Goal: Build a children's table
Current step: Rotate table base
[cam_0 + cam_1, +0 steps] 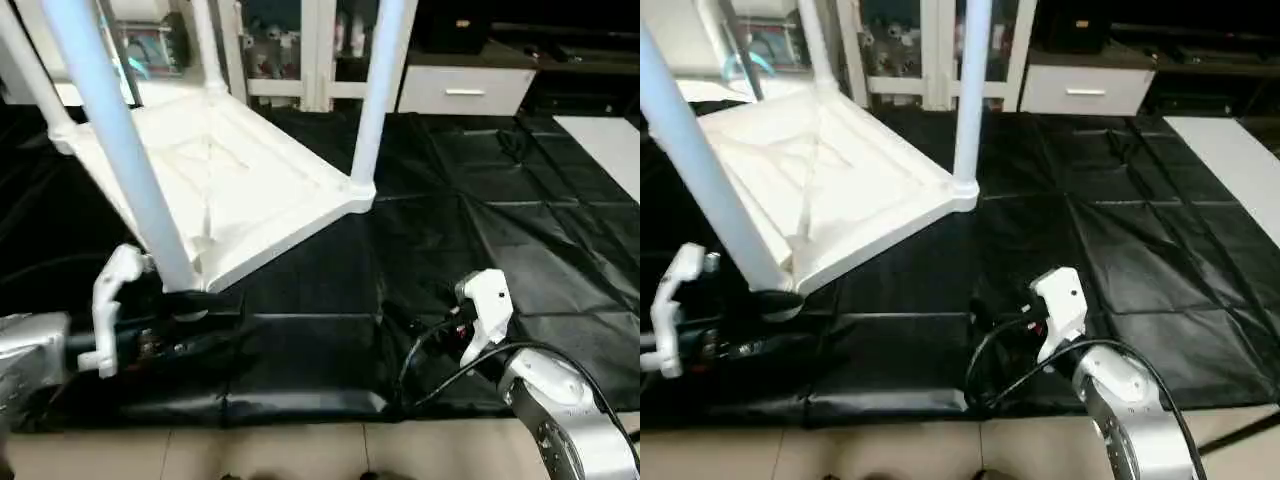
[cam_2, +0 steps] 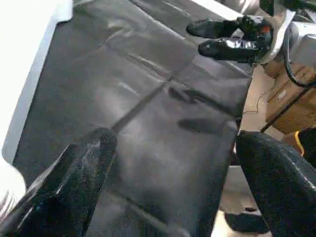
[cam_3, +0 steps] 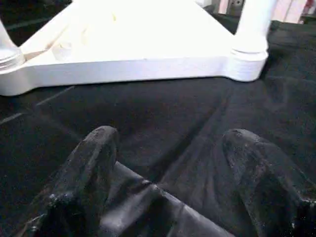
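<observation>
**Upturned table on the black sheet, both pincers empty**

Black plastic sheeting (image 1: 480, 230) covers the work table ahead of me, creased into squares, with pale tiles (image 1: 300, 450) below its near edge and white cabinets (image 1: 465, 90) at the back of the room. On the sheeting lies the children's table, upside down: its white top (image 1: 240, 190) rests flat with the X-ribbed underside facing up, and white tube legs stand in the corner sockets. The nearest leg (image 1: 120, 150) rises from the near-left corner, and another leg (image 1: 378, 90) from the right corner.

My left pincer (image 2: 173, 173) sits low just in front of that near-left corner, close under the nearest leg, fingers spread wide with nothing between them. My right pincer (image 3: 170, 168) hovers over bare sheeting, well apart from the table top and on the near side of its right corner, also wide open and empty.

From the head I see my left arm (image 1: 110, 320) and right arm (image 1: 490, 320), each with its white wrist housing, though the dark fingers are hard to pick out against the sheet. My left wrist camera shows its two black fingers (image 2: 74, 182) over the sheeting, the table edge at one side, and the right pincer's fingers across from it. My right wrist camera looks along the sheet at the table top's long side wall (image 3: 138, 69) and a leg seated in its corner socket (image 3: 249, 59).
</observation>
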